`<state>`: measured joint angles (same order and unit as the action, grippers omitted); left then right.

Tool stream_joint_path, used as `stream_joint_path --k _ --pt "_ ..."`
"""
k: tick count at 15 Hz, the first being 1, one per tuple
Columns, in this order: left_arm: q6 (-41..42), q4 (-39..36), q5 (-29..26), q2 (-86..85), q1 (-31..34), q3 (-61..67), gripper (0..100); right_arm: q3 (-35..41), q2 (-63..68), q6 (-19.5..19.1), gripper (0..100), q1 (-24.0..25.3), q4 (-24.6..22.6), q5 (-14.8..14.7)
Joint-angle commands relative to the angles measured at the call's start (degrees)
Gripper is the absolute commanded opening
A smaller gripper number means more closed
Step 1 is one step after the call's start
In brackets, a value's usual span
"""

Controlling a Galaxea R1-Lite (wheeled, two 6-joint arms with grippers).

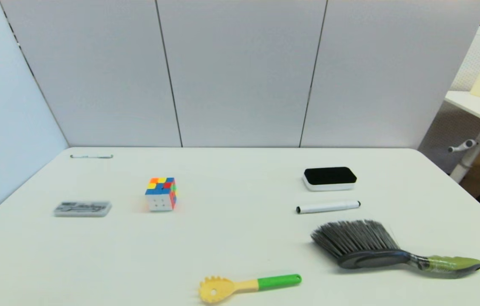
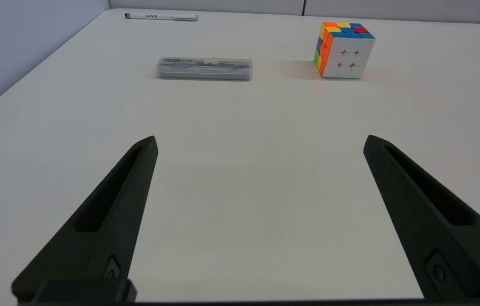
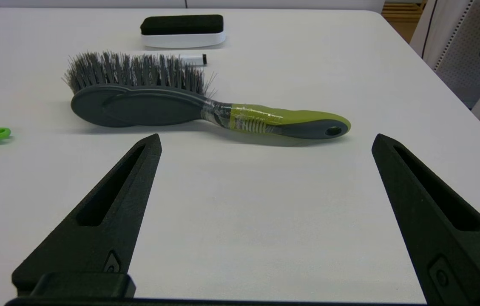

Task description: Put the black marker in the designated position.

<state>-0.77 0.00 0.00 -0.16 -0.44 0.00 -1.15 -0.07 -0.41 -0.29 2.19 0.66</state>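
The black marker (image 1: 328, 207) lies flat on the white surface (image 1: 240, 238), between the eraser block (image 1: 329, 178) and the hand brush (image 1: 393, 250). Left pincer (image 2: 259, 142) and right pincer (image 3: 265, 140) hover low, both spread wide, grasping nothing

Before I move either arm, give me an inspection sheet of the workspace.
Surface: white table, dry and bare between items.
Job's things: black marker lying flat between eraser block and brush, untouched.
Clutter: puzzle cube, clear case, thin pen, green-handled pasta fork.
Grippers: left gripper and right gripper open, empty, near the table's front edge.
Cables: nothing seen.
Surroundings: grey partition panels; another desk at right.
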Motion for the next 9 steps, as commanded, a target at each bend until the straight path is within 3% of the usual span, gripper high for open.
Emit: stream_joint_path --k 1,9 --pt "0.0 0.0 0.0 0.1 -0.1 0.0 100 -0.1 0.1 -0.6 100 0.0 0.4 0.0" --pt "0.0 0.0 0.0 0.1 0.0 0.0 100 0.1 0.1 0.6 100 0.0 0.0 -0.1"
